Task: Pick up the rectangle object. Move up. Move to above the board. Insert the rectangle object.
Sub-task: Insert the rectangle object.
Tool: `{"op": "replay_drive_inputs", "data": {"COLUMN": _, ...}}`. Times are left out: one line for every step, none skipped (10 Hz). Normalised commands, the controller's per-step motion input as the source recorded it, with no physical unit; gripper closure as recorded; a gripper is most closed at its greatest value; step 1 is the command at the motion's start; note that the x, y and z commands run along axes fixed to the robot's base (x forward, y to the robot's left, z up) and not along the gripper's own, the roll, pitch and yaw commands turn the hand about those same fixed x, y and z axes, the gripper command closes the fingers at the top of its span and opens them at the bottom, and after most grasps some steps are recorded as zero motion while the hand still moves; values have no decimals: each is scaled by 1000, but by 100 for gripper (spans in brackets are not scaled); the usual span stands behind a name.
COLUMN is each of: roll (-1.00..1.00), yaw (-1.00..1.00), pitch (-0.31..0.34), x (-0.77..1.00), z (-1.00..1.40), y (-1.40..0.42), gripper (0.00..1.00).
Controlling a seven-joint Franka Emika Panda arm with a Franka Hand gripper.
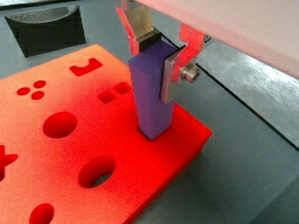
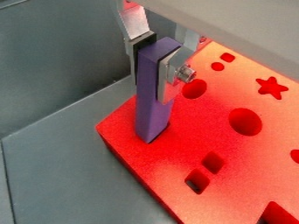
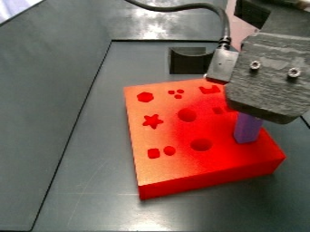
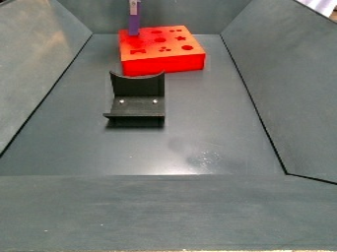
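In a side view the board lies flat on the dark bench, its top showing a hexagon hole and small round holes toward its left, a star beneath them, and larger round holes further right. Near its right edge the rectangle object stands upright, its lower end on or in the board's top close to a corner; whether it is seated in a hole cannot be told. Above it, the end effector is clamped on the bar's upper part, its grey body hiding the grip in this view. In both wrist views the silver fingers press against opposite sides of the purple bar, with the bar's foot meeting the red surface near the corner. In a side view from farther off, the fixture stands on the bench just in front of the board, and the bar rises at the board's left rear.
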Motion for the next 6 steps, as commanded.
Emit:
{"op": "replay_drive_inputs", "data": {"roll": 6, "yaw": -103, "pitch": 50, "x": -169, "z": -169, "y": 0, "gripper": 100}}
{"op": "replay_drive_inputs", "data": {"roll": 44, "yaw": -66, "pitch": 99, "x": -126, "z": -89, "y": 0, "gripper": 100}}
{"op": "replay_drive_inputs", "data": {"roll": 100, "yaw": -54, "pitch": 161, "x": -83, "z": 0, "y": 0, "gripper": 100}}
{"op": "replay_drive_inputs", "data": {"roll": 163, "yaw": -66, "pitch": 221, "x": -23, "z": 17, "y": 0, "gripper": 100}}
{"op": "replay_drive_inputs", "data": {"roll": 216, "yaw": -63, "pitch": 299, "x": 0, "z": 94, "y": 0, "gripper": 100}}
{"op": "replay_drive_inputs", "data": {"roll": 246, "yaw": -26, "pitch": 343, "x": 149, "z": 9, "y": 0, "gripper": 100}}
